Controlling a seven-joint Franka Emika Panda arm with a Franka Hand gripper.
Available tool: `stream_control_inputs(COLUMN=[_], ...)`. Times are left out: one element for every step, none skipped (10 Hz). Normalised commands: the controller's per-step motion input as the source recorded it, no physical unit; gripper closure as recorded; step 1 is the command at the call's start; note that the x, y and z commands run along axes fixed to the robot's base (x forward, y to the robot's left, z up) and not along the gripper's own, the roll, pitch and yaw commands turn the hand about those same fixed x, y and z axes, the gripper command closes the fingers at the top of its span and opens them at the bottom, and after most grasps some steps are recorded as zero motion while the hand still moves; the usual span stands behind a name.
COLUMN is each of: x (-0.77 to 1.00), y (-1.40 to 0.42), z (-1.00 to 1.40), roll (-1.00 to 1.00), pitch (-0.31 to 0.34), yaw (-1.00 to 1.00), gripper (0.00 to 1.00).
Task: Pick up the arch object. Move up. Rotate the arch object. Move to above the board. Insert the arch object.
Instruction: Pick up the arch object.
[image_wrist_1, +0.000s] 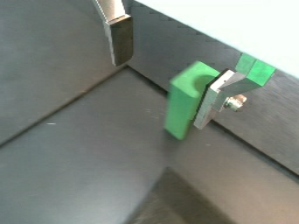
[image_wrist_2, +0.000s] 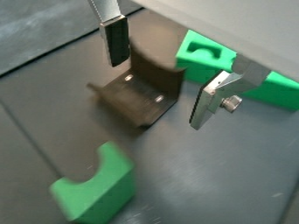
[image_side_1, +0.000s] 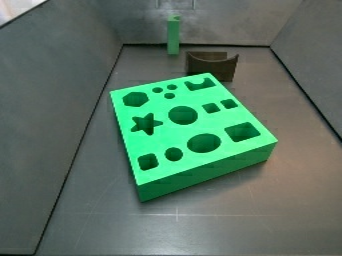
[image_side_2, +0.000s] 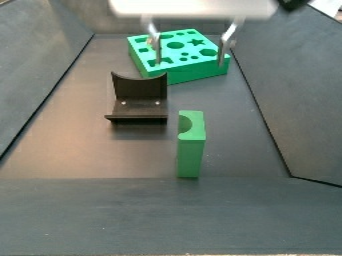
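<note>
Here the arch object (image_side_2: 191, 143) stands upright on the floor, free of any grasp, just beside the fixture (image_side_2: 136, 98). Beyond the fixture, the gripper (image_side_2: 193, 41) hangs wide open, fronting the board (image_side_2: 201, 60), ready to approach.

The arch object (image_side_2: 191, 143) and the board (image_side_1: 194, 135) are showing bright green; the fixture (image_side_2: 135, 100) is showing dark; the tool (image_wrist_2: 170, 70) is showing silver fingers.

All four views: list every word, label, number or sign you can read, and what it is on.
None: no readable text in any view.
The board bears only shaped cut-outs.
The arch object, the fixture and the open gripper above the fixture are unmarked.
</note>
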Motion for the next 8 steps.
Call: stream_control_inputs(x=[0.04,0.06,0.09,-0.03,-0.47,-0.38,-0.07,0.0], y=[0.79,0.75,0.74,0.66,0.47,0.3,0.15,0.01], z=[-0.46,-0.39,-0.3,-0.33,-0.33,-0.34,-0.56,-0.55], roll=[0.0,0.0,-0.01,-0.01,-0.02,0.0,-0.01,-0.09], pitch=[-0.059,-0.031,-0.013,-0.083,-0.216,-0.19,-0.169,-0.163], yaw=[0.0,0.0,0.0,0.0,0.0,0.0,0.0,0.0], gripper=[0.0,0.0,0.0,0.0,0.0,0.0,0.0,0.0])
